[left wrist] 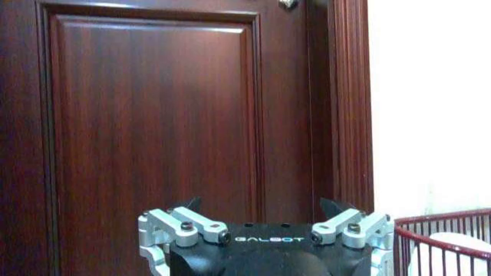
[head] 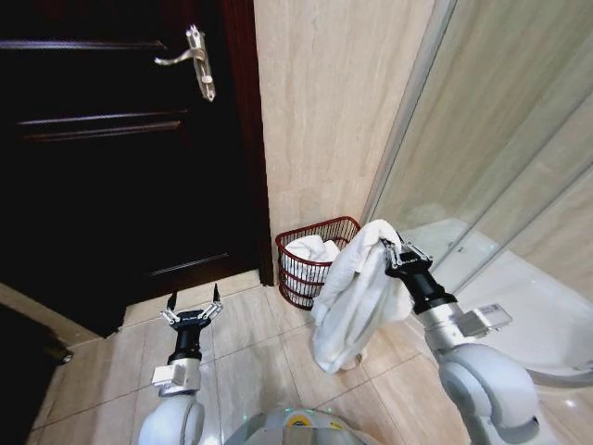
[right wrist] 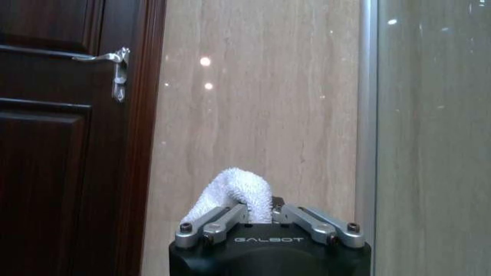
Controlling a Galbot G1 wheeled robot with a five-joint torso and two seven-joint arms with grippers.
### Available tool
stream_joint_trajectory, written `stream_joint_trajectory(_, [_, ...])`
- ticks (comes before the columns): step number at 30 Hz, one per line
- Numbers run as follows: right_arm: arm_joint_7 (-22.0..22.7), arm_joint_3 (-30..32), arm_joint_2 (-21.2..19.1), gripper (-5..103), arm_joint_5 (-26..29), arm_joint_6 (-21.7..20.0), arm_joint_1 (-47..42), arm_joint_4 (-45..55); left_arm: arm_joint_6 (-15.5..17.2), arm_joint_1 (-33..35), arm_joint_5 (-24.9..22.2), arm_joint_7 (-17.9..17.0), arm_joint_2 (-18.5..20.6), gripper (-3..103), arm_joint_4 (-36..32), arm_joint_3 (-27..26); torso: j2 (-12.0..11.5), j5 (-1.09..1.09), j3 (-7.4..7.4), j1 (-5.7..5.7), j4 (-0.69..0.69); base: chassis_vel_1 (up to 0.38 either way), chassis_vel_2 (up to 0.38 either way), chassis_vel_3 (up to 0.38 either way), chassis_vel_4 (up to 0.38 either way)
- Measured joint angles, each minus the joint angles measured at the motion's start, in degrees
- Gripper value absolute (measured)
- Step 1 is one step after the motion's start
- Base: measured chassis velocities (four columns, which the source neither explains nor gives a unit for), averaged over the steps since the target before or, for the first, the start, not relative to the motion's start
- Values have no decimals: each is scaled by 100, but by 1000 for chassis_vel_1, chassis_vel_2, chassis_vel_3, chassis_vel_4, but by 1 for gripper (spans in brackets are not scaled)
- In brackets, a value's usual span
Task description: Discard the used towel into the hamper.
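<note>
A white used towel (head: pixel 357 292) hangs in folds from my right gripper (head: pixel 389 248), which is shut on its top edge, right of and slightly nearer than the hamper. In the right wrist view the towel (right wrist: pixel 236 192) bulges up between the closed fingers (right wrist: pixel 222 221). The hamper (head: pixel 315 261), a small dark red wire basket, stands on the floor against the beige wall with white cloth inside; its rim (left wrist: pixel 445 230) shows in the left wrist view. My left gripper (head: pixel 193 306) is open and empty, well above the floor tiles, left of the hamper, facing the door.
A dark wooden door (head: pixel 111 158) with a metal lever handle (head: pixel 190 57) fills the left. A beige tiled wall (head: pixel 334 111) is behind the hamper. A glass shower screen (head: pixel 500 167) runs along the right. Beige floor tiles (head: pixel 250 352) lie between the arms.
</note>
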Motion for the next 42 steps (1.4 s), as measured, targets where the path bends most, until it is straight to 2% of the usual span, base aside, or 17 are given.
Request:
stream_joint_trajectory(21, [138,-13,46,6,-68,-182,-94,0,16,-37,40,25,2,100,24,-4,501,0,371,133,0,2,-3,-3,2])
stream_joint_trajectory(42, [200,-30,37,6,-63,-76,-129,0,6,1,5,38,3,100,-13,-14,900,0,634,263,1,26,-26,-22,25])
